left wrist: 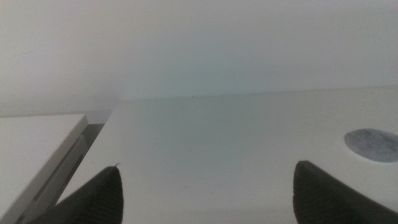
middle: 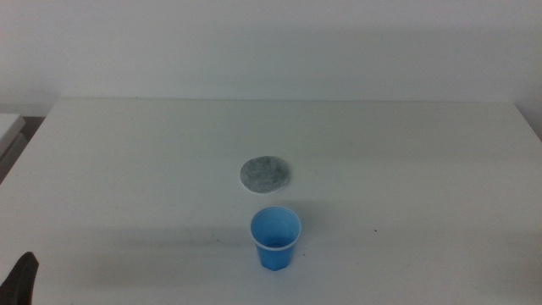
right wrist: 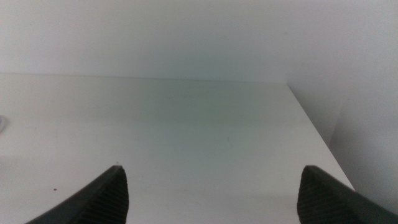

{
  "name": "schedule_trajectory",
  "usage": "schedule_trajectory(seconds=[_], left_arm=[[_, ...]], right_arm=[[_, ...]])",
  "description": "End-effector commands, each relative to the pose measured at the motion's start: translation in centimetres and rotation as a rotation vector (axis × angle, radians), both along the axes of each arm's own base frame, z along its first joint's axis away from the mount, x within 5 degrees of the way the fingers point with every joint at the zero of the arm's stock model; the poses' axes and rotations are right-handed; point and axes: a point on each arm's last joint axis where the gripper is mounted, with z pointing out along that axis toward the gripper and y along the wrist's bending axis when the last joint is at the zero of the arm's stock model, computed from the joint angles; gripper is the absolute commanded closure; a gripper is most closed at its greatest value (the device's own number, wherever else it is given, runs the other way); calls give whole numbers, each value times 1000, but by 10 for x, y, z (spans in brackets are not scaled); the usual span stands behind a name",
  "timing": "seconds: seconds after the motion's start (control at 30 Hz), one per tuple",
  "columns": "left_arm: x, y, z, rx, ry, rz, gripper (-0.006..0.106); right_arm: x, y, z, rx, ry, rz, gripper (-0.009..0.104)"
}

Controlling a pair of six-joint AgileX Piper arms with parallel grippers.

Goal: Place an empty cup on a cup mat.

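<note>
The bright blue cup (middle: 275,237) stands upright and empty on the white table, near the front middle in the middle view. The round speckled grey cup mat (middle: 267,174) lies flat just behind it, apart from the cup; its edge also shows in the left wrist view (left wrist: 373,144). My left gripper (left wrist: 208,186) is open and empty, far left of the cup; only a dark tip of it (middle: 21,275) shows at the bottom left corner of the middle view. My right gripper (right wrist: 214,186) is open and empty, out of the middle view, over bare table.
The white table (middle: 406,169) ends at a back edge against a pale wall. A second white surface (left wrist: 37,143) stands beside the table's left edge with a gap between. The table's right edge (right wrist: 311,124) shows in the right wrist view.
</note>
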Motion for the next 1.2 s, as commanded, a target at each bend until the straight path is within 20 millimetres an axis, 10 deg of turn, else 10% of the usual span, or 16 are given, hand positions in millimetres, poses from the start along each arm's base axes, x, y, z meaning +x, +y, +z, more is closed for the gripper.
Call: schedule_trajectory(seconds=[0.0, 0.1, 0.43, 0.53, 0.8, 1.17], left_arm=[[0, 0, 1, 3, -8, 1, 7], [0, 0, 1, 3, -8, 1, 7], [65, -13, 181, -47, 658, -131, 7], [100, -20, 197, -77, 803, -188, 7], [184, -91, 173, -43, 1062, -240, 7], [225, -188, 82, 15, 1313, -314, 7]], right_arm=[[0, 0, 0, -7, -8, 3, 2], [0, 0, 0, -7, -8, 3, 2], [0, 0, 0, -7, -8, 3, 2], [0, 0, 0, -7, -8, 3, 2], [0, 0, 0, -7, -8, 3, 2], [0, 0, 0, -7, -8, 3, 2]])
